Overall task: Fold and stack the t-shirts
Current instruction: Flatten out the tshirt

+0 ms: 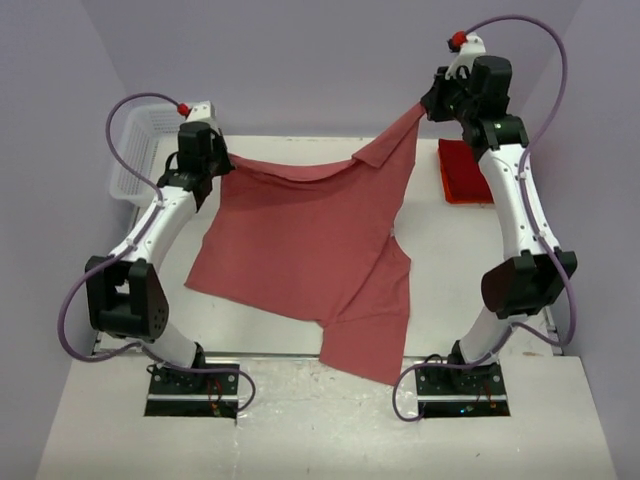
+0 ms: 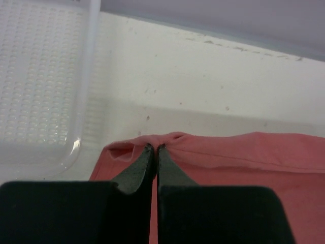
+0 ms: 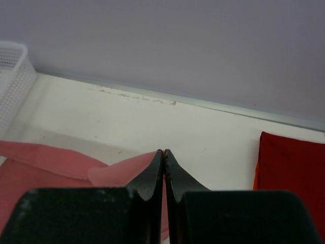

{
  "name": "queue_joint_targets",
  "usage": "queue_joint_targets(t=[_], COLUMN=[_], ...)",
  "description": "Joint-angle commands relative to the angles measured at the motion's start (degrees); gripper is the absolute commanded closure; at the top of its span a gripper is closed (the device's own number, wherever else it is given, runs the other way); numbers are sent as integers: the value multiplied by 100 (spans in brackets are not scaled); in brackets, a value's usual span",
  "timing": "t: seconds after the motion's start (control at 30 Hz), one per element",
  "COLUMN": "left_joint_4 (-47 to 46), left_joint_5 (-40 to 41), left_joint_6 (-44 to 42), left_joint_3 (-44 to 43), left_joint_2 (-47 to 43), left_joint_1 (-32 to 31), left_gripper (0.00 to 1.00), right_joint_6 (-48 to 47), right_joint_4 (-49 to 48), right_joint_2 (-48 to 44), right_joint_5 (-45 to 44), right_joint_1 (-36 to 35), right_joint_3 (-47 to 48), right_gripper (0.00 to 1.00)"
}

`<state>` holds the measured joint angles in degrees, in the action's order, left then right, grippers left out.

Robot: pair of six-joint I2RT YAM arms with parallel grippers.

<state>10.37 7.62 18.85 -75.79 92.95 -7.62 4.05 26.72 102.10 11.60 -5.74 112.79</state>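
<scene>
A faded salmon-red t-shirt (image 1: 310, 250) hangs spread between both arms, its lower part draped on the white table (image 1: 520, 420) and across a metal strip. My left gripper (image 1: 220, 160) is shut on its far left corner, which shows pinched in the left wrist view (image 2: 155, 147). My right gripper (image 1: 428, 105) is raised high at the back right and shut on another corner, pinched in the right wrist view (image 3: 164, 152). A brighter deep red folded t-shirt (image 1: 464, 172) lies flat at the back right and also shows in the right wrist view (image 3: 292, 173).
A white mesh basket (image 1: 140, 150) stands at the back left and shows in the left wrist view (image 2: 40, 86). Lilac walls close in the back and sides. The metal strip lies just ahead of the arm bases.
</scene>
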Motion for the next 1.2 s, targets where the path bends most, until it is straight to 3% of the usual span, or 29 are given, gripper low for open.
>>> queue_joint_targets(t=[0.0,0.43,0.7,0.93,1.17], left_joint_4=[-413,553,1704,2030,2118], left_joint_5=[-681,-1931,-1790,-1606,-1236], left_joint_6=[197,154,-75,-83,-215], left_joint_3=[-24,-498,-1437,-1843,-2493], left_joint_2=[-1021,-4055,-5014,-5120,-4988], left_joint_1=[41,41,41,41,41], left_gripper=[100,100,100,100,100], right_joint_6=[78,-81,438,763,912], right_joint_4=[-202,975,1081,1028,1205], right_joint_2=[-1285,-3995,-5225,-5324,-4682], right_joint_5=[168,273,1335,1513,2434], right_joint_1=[-33,-1596,-1615,-1615,-1606], right_joint_3=[51,604,788,876,2254], right_gripper=[100,100,100,100,100])
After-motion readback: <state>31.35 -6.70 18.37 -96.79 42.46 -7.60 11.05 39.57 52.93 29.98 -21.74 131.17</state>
